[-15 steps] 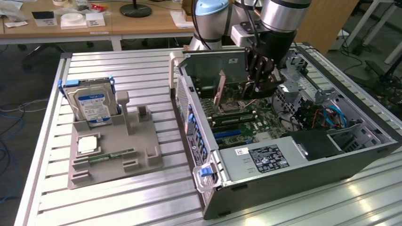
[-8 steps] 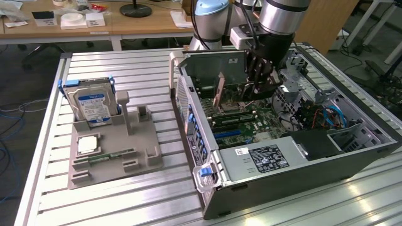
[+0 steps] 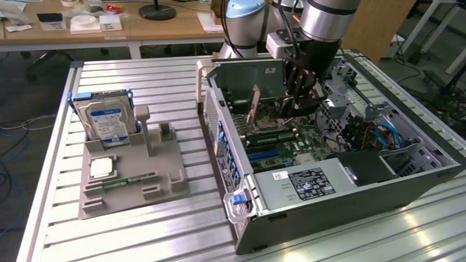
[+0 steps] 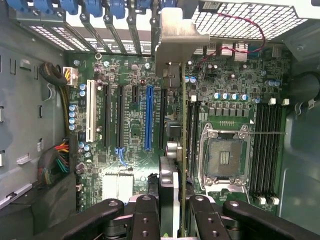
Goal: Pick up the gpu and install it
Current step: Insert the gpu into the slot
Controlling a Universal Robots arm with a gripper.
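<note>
The gpu (image 3: 254,106) stands on edge inside the open computer case (image 3: 407,183), its pinkish-brown face showing. My gripper (image 3: 300,106) reaches down into the case beside it. In the wrist view the gpu (image 4: 183,125) shows edge-on, running from between my fingers (image 4: 145,212) to its silver bracket (image 4: 177,35) at the rear slot openings. The gripper (image 4: 172,202) is shut on the card's near end. The card hangs over the motherboard (image 4: 130,130) between the blue slot (image 4: 148,117) and the CPU socket (image 4: 222,157). I cannot tell whether it touches a slot.
A grey holder (image 3: 163,164) at the exterior view's left carries a silver hard drive (image 3: 109,123) and a green memory stick (image 3: 131,181). Inside the case are cables (image 4: 60,160), memory slots (image 4: 265,150) and a power supply (image 3: 306,185). Desks stand behind the slatted table (image 3: 145,82).
</note>
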